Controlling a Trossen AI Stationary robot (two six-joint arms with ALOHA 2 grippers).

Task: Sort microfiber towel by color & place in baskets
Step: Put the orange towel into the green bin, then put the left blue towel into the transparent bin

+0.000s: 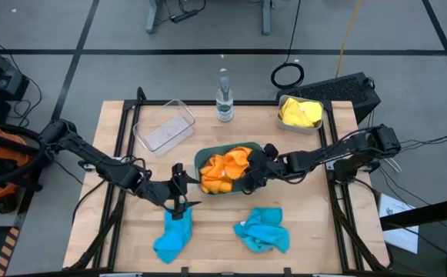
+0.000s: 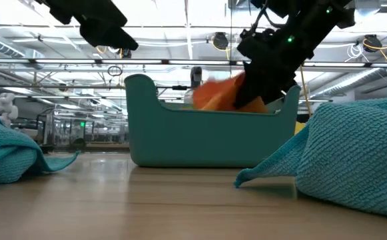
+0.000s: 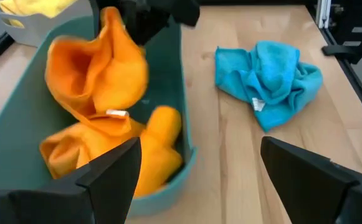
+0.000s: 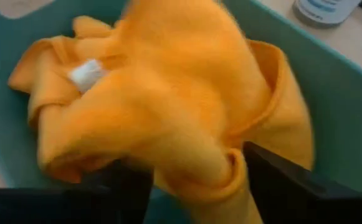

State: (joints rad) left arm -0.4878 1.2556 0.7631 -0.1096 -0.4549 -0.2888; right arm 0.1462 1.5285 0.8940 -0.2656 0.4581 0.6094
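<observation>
Right gripper over teal basket with orange towels, left gripper above a blue towel.

Right gripper (image 1: 252, 175) sits at the right rim of the teal basket (image 1: 201, 158) at table centre, jaws apart around an orange towel (image 4: 168, 93). Left gripper (image 1: 178, 201), jaws wide open and empty, hangs just near-left of that basket over a blue towel (image 1: 173, 238). Second blue towel (image 1: 263, 229) lies near-right. Clear basket (image 1: 164, 126) far left; grey basket (image 1: 284, 120) far right holds a yellow towel (image 1: 300, 112). Clear bottle (image 1: 223, 98) stands between them.
</observation>
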